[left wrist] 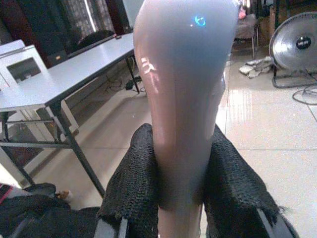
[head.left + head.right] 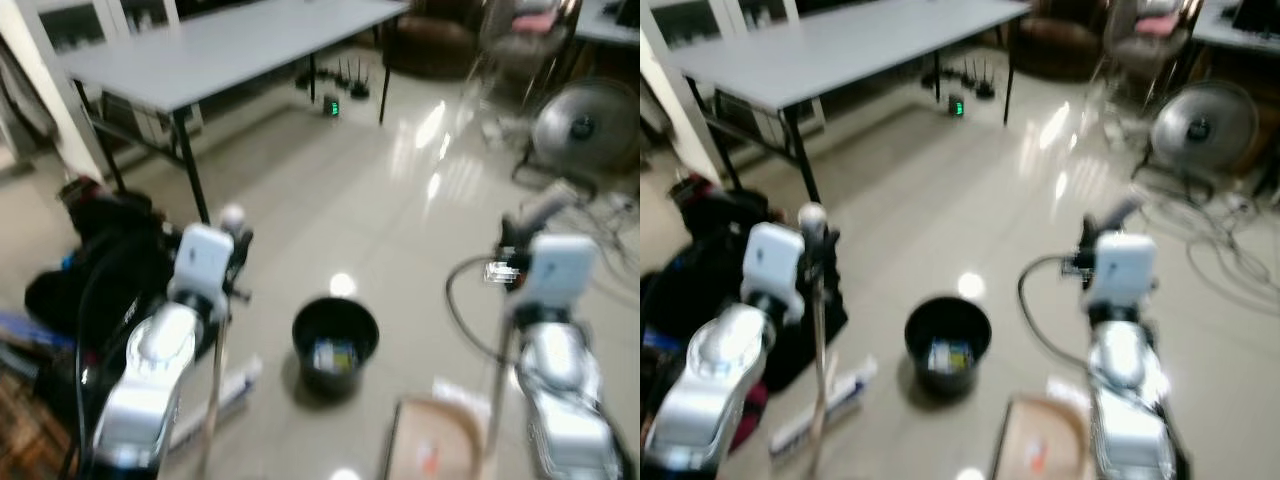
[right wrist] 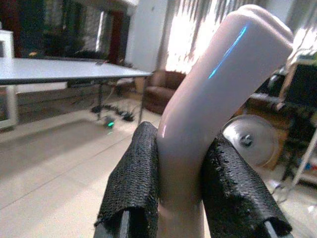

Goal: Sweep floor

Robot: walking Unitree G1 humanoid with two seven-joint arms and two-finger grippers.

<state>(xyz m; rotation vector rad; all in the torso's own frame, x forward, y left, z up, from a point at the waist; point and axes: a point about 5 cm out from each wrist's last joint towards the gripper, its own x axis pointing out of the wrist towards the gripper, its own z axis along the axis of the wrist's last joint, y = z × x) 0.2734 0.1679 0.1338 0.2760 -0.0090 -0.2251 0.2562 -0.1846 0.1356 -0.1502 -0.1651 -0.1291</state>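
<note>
Left gripper (image 1: 181, 183) clamping shut on pale glossy broom handle (image 1: 185, 89), shaft slanting down to floor (image 2: 330, 190) beside left arm. Right gripper (image 3: 181, 183) gripping bent dustpan handle (image 3: 213, 94); tan dustpan (image 2: 435, 440) resting right of black bucket (image 2: 335, 342).

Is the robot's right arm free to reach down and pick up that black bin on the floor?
Probably not as things stand: the right end effector is shut on a pale handle, so it has no free grip. The black bin itself sits unobstructed on the floor.

Upright pale broom handle (image 1: 183, 99) and tan dustpan (image 2: 432, 440) on glossy floor (image 2: 400, 190)
</note>
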